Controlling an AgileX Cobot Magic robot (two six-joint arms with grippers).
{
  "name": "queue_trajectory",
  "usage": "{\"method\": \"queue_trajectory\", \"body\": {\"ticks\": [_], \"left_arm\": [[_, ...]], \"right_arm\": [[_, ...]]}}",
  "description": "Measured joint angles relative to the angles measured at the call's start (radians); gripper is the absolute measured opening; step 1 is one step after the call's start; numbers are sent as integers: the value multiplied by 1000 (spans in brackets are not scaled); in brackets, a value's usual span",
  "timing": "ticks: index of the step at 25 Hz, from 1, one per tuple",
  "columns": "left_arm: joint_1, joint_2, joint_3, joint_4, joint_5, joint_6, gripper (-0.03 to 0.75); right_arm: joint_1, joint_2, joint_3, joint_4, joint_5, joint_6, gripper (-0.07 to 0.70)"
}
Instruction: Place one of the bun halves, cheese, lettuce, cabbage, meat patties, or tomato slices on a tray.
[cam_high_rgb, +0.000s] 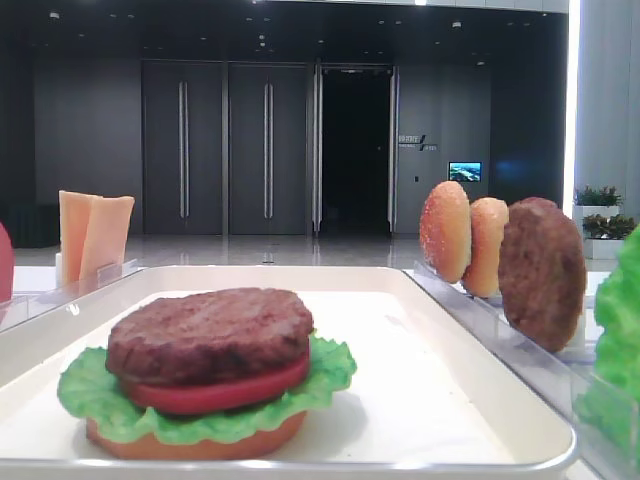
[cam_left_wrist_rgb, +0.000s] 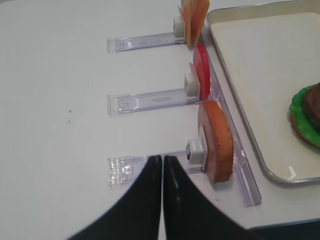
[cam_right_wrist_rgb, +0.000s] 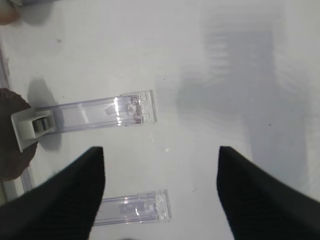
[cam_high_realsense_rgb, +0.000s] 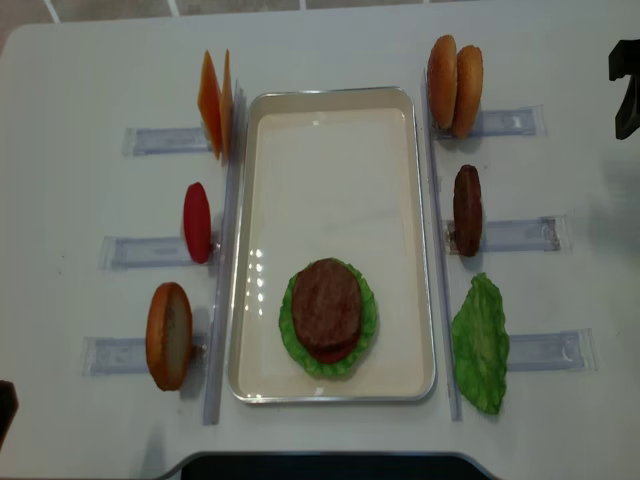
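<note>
The left pincer (cam_left_wrist_rgb: 162, 165) is pressed shut on nothing, just beyond it a bun half (cam_left_wrist_rgb: 216, 142) propped upright in its clear holder (cam_left_wrist_rgb: 150, 167) for easy pinching, farther off the tray (cam_left_wrist_rgb: 250, 145) with the stacked meat patty (cam_high_realsense_rgb: 326, 303), while the right pincer (cam_right_wrist_rgb: 161, 160) gapes wide, empty; no legible writing.

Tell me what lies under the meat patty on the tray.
Under the meat patty show a tomato slice, lettuce and a bun half; their middles are covered.
</note>
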Motion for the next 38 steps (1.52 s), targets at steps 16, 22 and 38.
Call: {"method": "queue_trajectory", "body": {"ticks": [16, 22, 38], "left_arm": [[0, 0, 0, 0, 0, 0, 0], [0, 0, 0, 0, 0, 0, 0], [0, 0, 0, 0, 0, 0, 0]], "right_arm": [[0, -284, 187, -36, 1, 9, 485], [0, -517, 335, -36, 4, 9, 485], [0, -1151, 642, -36, 3, -40, 485]]}}
